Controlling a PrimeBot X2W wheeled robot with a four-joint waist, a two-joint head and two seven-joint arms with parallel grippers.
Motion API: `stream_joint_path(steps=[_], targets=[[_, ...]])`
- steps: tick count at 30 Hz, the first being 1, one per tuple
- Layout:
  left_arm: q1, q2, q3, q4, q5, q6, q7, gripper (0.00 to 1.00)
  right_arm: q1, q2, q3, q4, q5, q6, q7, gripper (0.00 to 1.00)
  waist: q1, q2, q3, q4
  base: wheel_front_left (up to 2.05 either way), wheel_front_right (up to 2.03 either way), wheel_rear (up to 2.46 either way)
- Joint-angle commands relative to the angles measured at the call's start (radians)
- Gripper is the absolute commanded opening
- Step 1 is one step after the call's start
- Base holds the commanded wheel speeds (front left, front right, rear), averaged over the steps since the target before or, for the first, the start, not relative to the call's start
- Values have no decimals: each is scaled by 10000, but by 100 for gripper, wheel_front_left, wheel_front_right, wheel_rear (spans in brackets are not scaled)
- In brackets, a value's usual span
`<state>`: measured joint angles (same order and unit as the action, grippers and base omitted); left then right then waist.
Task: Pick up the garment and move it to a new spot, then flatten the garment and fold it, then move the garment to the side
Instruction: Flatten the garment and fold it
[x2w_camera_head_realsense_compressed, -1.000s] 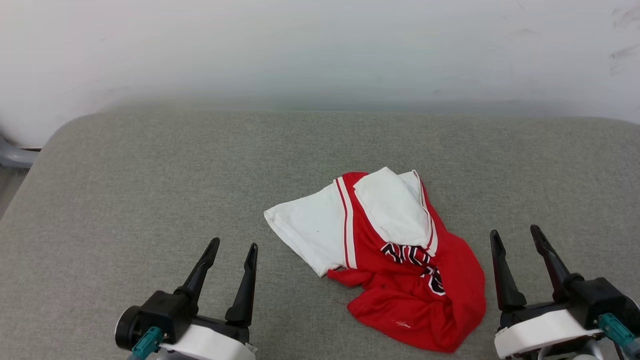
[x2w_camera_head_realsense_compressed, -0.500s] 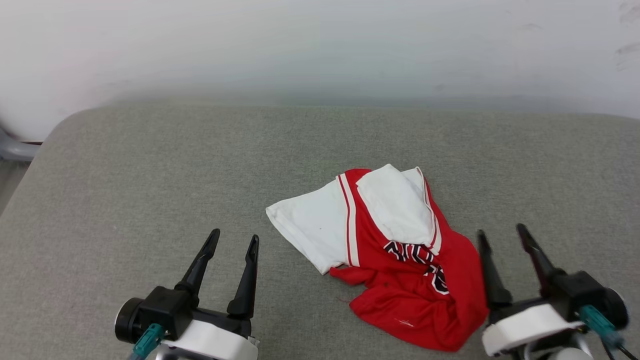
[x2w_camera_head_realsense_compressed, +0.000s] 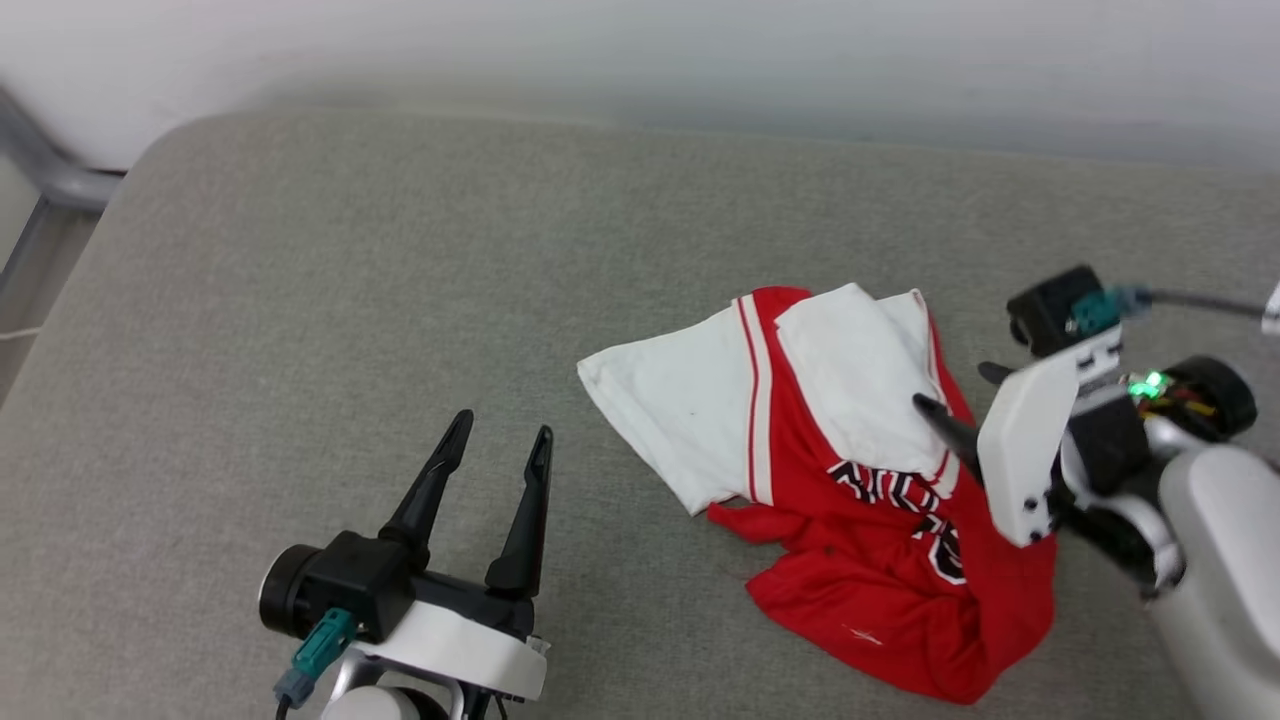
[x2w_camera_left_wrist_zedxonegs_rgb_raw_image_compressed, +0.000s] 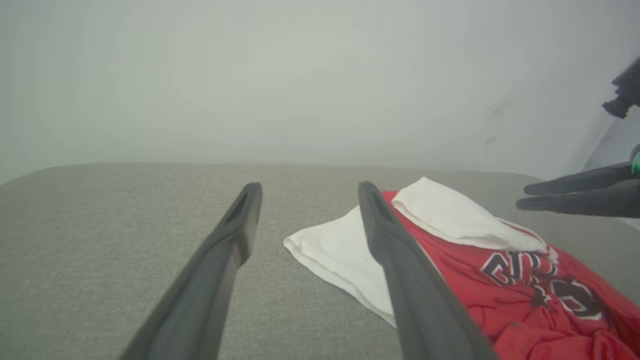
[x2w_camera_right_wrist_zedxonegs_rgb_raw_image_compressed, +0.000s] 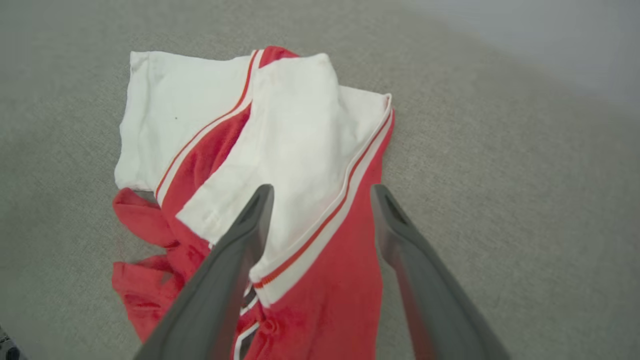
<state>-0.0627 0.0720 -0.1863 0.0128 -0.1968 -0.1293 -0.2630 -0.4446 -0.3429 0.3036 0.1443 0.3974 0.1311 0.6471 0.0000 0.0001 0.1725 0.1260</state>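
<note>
right gripper (x2w_camera_head_realsense_compressed: 952, 386) lowered, now over garment (x2w_camera_head_realsense_compressed: 880, 590)

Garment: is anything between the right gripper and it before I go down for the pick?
Nothing visible. The right gripper hangs open over the garment, pointing at its white sleeve and striped trim, with no object between. The left gripper, open, is apart to the garment's left, over the grey surface.

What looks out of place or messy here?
Only the shirt: it lies crumpled on the grey surface, one white sleeve flopped over the red body, lettering creased and partly hidden. No tear or spill shows.
</note>
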Motion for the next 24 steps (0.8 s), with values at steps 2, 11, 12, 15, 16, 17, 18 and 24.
stream_joint_path(steps=[2,11,12,15,16,17,18,24], targets=[[-272,-40,-120,73,-42,-15,-26,100,-785,-291,174,-36,398,-7,1295,100,0,-1,493,506,0,0,0],[-712,-158,-459,85,-185,-16,-26,100,-2565,-834,719,834,275,-7,3322,100,0,-1,1084,1474,0,0,0],[-750,-167,-456,48,-172,-17,-26,100,-2684,-869,764,984,161,-7,3318,100,0,-1,1126,1561,0,0,0],[-753,-188,-448,6,-181,-17,-26,100,-2873,-753,816,1440,39,-7,3219,100,0,-1,1197,1746,0,0,0],[-753,-196,-459,-1,-173,-17,-26,100,-2928,-729,831,1576,7,-7,3206,100,0,-1,1230,1794,0,0,0],[-760,-202,-462,3,-159,-17,-26,100,-2958,-708,863,1694,-14,-8,3176,100,0,-1,1248,1825,0,0,0],[-763,-205,-470,5,-158,-17,-26,100,-2951,-700,909,1796,-35,-7,3123,100,0,-1,1265,1851,0,0,0],[-743,-214,-435,51,-135,-17,-26,100,-2893,-626,1037,2292,37,-7,2834,0,0,-1,1277,1867,0,0,0]])
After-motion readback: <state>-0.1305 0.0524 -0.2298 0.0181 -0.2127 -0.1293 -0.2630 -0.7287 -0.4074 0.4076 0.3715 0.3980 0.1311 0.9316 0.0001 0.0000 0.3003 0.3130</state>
